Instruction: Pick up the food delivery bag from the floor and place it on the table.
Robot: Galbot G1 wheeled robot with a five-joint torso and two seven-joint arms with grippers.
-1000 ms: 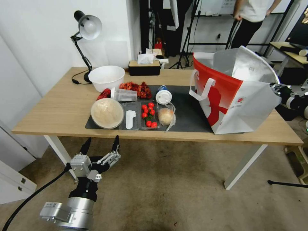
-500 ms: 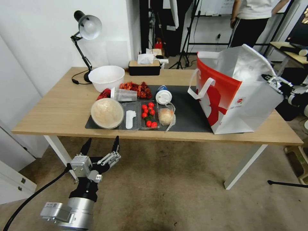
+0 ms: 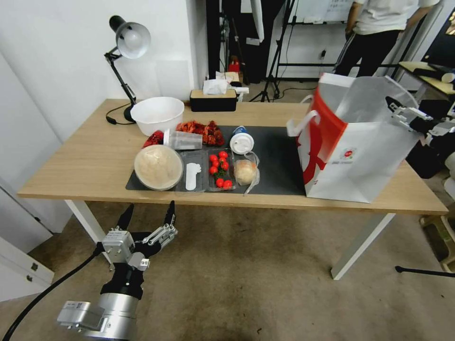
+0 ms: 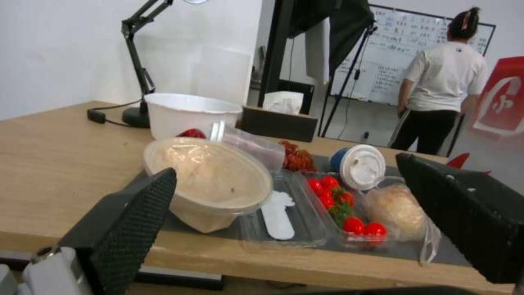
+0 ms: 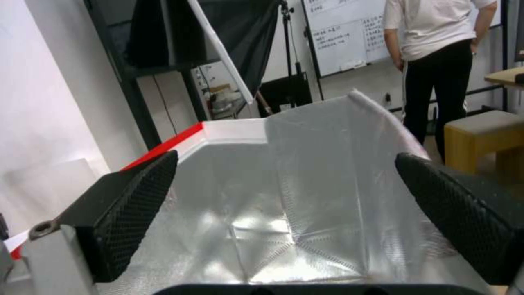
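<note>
Bag and gripper were close together at the right end of the table (image 3: pixel 95 156). The food delivery bag (image 3: pixel 360 156) stood upright on the light-wood top, its near corner over the edge of the dark grey mat (image 3: pixel 277 161), its mouth gaping so that the silver foil lining showed. The right gripper (image 3: pixel 403 110) hovered at the bag's upper right rim, fingers spread wide and holding nothing; in the right wrist view the two black ribbed fingers (image 5: pixel 131 213) stood far apart, with the foil interior (image 5: pixel 306 196) lying between and beyond them. Whether a fingertip touched the rim could not be told.

The left gripper (image 3: pixel 148 219) hung low over the floor (image 3: pixel 246 279), in front of the table's near edge, its fingers likewise spread wide and empty. Beyond those fingertips, on the mat, lay a lidded round container (image 4: pixel 210 180), a clear tray of cherry tomatoes (image 4: pixel 344 209), a bun in a clear plastic bag (image 4: pixel 396 211) and a cup with a white lid (image 4: pixel 361 166). Farther off stood a white bowl (image 3: pixel 157 113) and a desk lamp (image 3: pixel 125 52).
</note>
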